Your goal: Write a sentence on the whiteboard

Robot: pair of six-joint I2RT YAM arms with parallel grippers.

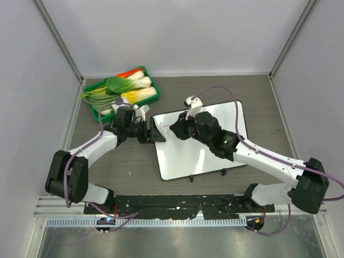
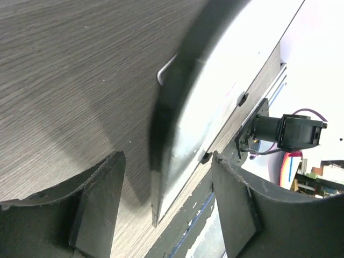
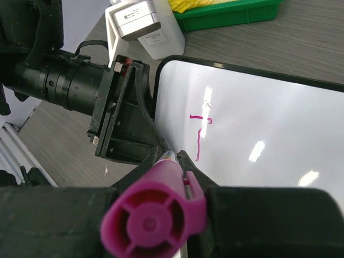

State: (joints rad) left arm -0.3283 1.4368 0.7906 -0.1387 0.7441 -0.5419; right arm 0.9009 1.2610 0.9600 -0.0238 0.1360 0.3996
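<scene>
The whiteboard (image 1: pixel 209 148) stands propped at a slant on the table, right of centre. Near its upper left corner, one pink T-shaped stroke (image 3: pixel 199 131) is all that shows of the sentence. My right gripper (image 3: pixel 172 157) is shut on a pink marker (image 3: pixel 156 212) and hovers over the board's left part, the marker's tip pointing at the board's left edge just left of the stroke. My left gripper (image 2: pixel 166 207) is open at the board's left edge (image 2: pixel 159 161). The black rim runs between its fingers (image 2: pixel 99 204) with a gap on each side.
A green tray (image 1: pixel 152 95) of leafy vegetables stands at the back left, just behind my left arm. Grey walls close in the table on three sides. The arms' black base rail (image 1: pixel 177 204) runs along the near edge.
</scene>
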